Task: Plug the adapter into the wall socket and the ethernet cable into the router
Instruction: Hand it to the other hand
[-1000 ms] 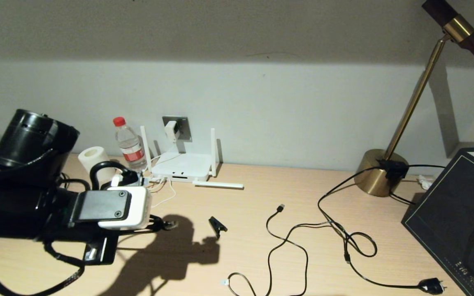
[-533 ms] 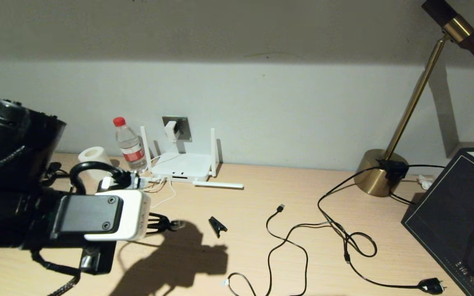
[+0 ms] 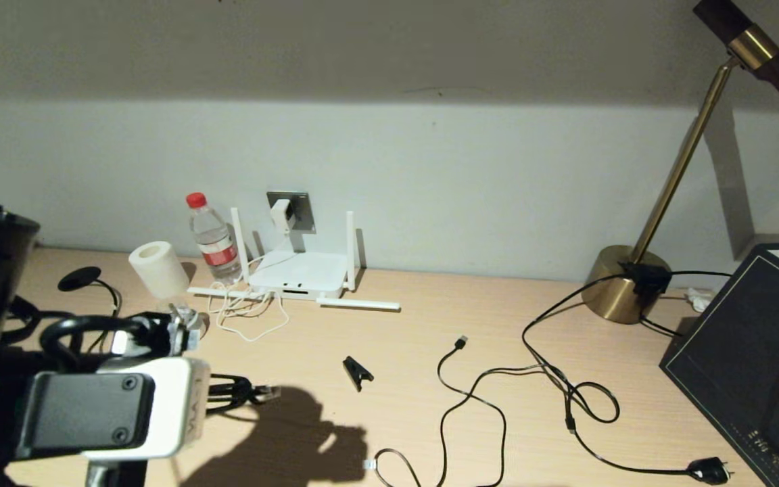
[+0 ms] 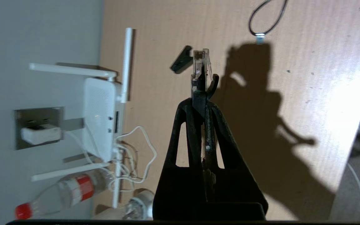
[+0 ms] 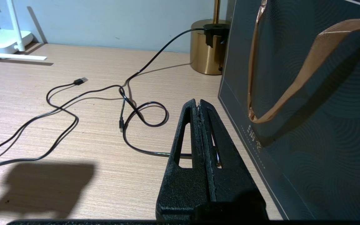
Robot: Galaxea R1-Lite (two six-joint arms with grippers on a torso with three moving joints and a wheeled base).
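The white router (image 3: pixel 298 274) lies against the back wall, antennas up and out. Above it the white adapter (image 3: pixel 282 213) sits in the grey wall socket (image 3: pixel 300 208); its thin white cord is heaped beside the router. My left gripper (image 3: pixel 249 391) hovers well above the table at the near left, shut on the ethernet cable, whose clear plug (image 3: pixel 270 391) sticks out past the fingertips. The left wrist view shows that plug (image 4: pixel 200 62) beyond the shut left gripper (image 4: pixel 201 103), well short of the router (image 4: pixel 100 122). The cable's black disc (image 3: pixel 78 277) lies at the far left. My right gripper (image 5: pixel 198 104) is shut and empty.
A water bottle (image 3: pixel 214 240) and a paper roll (image 3: pixel 155 269) stand left of the router. A black clip (image 3: pixel 357 370), a USB-tipped cable (image 3: pixel 460 343) and a mains plug (image 3: pixel 709 469) lie mid-desk. A brass lamp base (image 3: pixel 626 283) and dark bag (image 3: pixel 748 358) fill the right.
My left arm has drawn back toward the near left with the ethernet cable still gripped, uncovering the white cord, the paper roll and the black disc. The right arm has not moved.
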